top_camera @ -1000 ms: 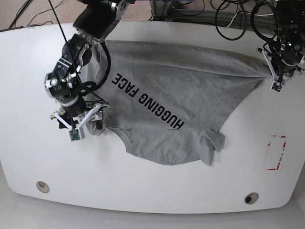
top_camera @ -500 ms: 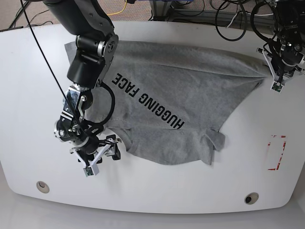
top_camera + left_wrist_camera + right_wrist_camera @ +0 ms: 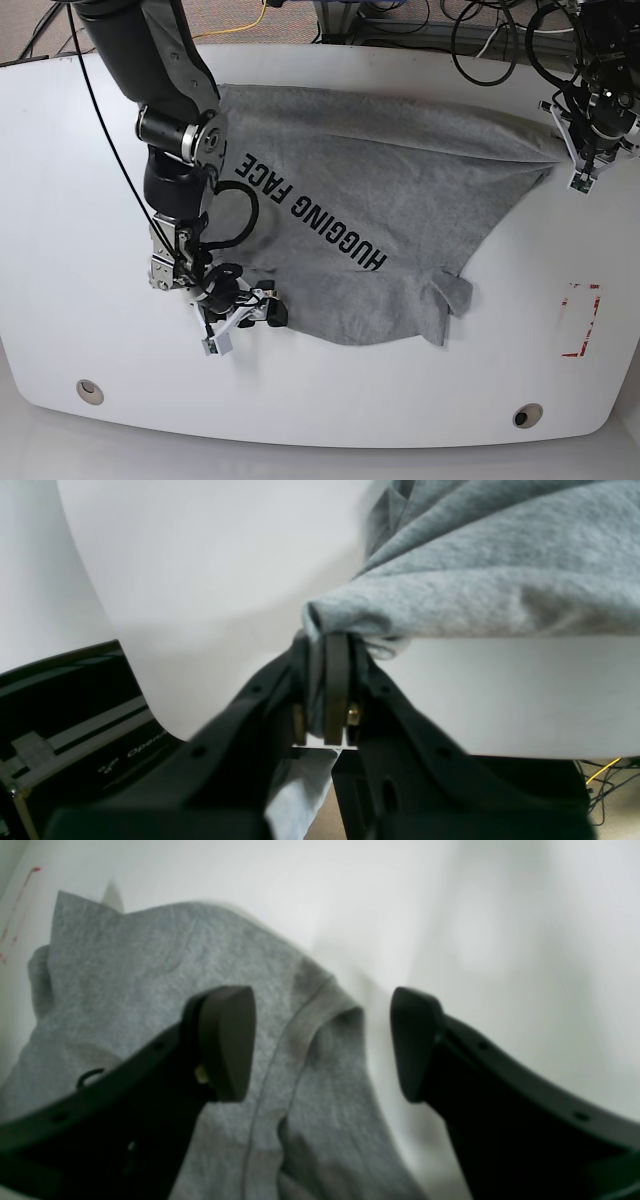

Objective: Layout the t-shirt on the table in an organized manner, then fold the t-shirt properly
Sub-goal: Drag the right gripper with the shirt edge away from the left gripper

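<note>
A: Where did the t-shirt point(image 3: 380, 190) lie?

B: Spread across the middle of the white table point(image 3: 60, 180), lettering up, running diagonally. One corner was drawn out to a point toward the table's far right corner; a sleeve point(image 3: 452, 292) sat crumpled on the near side, left of the red tape rectangle point(image 3: 581, 320).

A: Left tool point(image 3: 578, 168)?

B: Clamped tight on that drawn-out corner of the t-shirt. In the wrist view grey fabric was bunched between the black pads point(image 3: 336, 690), well above the table near its edge.

A: Right tool point(image 3: 240, 315)?

B: Jaws apart, nothing between them. It hovered low at the shirt's near-left edge, over a ribbed hem or collar band point(image 3: 307, 1015); contact could not be told.
</note>
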You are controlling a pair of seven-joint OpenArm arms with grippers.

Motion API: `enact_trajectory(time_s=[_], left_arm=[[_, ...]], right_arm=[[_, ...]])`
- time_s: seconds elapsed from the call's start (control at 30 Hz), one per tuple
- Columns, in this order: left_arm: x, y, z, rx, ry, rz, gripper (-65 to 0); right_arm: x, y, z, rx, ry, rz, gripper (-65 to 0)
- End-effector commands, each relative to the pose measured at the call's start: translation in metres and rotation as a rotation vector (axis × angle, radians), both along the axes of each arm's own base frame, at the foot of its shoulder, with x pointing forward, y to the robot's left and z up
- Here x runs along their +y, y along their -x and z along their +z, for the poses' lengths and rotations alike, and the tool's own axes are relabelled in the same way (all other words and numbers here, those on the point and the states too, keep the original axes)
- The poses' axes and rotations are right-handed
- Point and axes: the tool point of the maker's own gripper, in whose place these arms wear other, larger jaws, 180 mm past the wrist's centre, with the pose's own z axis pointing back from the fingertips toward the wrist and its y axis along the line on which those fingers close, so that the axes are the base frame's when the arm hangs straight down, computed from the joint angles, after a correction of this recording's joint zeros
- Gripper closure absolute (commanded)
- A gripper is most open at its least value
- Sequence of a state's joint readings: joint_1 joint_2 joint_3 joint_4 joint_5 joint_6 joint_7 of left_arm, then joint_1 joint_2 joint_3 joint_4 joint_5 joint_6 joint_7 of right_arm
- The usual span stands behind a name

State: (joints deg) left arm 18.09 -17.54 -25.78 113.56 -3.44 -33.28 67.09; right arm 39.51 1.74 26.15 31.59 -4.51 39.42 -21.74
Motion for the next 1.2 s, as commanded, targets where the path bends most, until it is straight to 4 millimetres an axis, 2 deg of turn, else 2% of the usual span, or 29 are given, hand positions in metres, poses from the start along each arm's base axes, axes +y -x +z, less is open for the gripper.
enact_trajectory(time_s=[0.0,0.27,0.37,0.47,0.63,0.93,1.0,1.07,1.17], left_arm=[[0.004,-0.006,0.010,-0.028,-0.025,-0.006,0.0],[0.003,-0.006,0.009,-0.028,-0.020,-0.006,0.0],[0.003,-0.006,0.009,-0.028,-0.020,-0.007,0.0],[0.003,-0.006,0.009,-0.028,-0.020,-0.007,0.0],[0.003,-0.006,0.010,-0.030,-0.020,-0.008,0.0],[0.003,-0.006,0.010,-0.030,-0.020,-0.008,0.0],[0.003,-0.006,0.010,-0.030,-0.020,-0.008,0.0],[0.003,-0.006,0.009,-0.028,-0.020,-0.008,0.0],[0.003,-0.006,0.009,-0.028,-0.018,-0.007,0.0]], right_arm=[[-0.008,-0.018,0.016,-0.064,-0.042,-0.066,-40.9],[0.001,-0.014,0.004,-0.050,-0.055,-0.068,-41.1],[0.012,-0.011,0.002,-0.046,-0.026,-0.023,-41.1],[0.036,-0.007,0.000,-0.044,-0.009,0.038,-41.1],[0.054,-0.005,0.000,-0.043,-0.017,0.068,-41.1],[0.058,-0.005,0.001,-0.046,-0.023,0.070,-39.8],[0.058,-0.005,0.001,-0.046,-0.023,0.070,-37.9],[0.059,-0.005,0.002,-0.048,-0.023,0.072,-33.1],[0.059,-0.006,0.003,-0.050,-0.022,0.073,-22.7]])
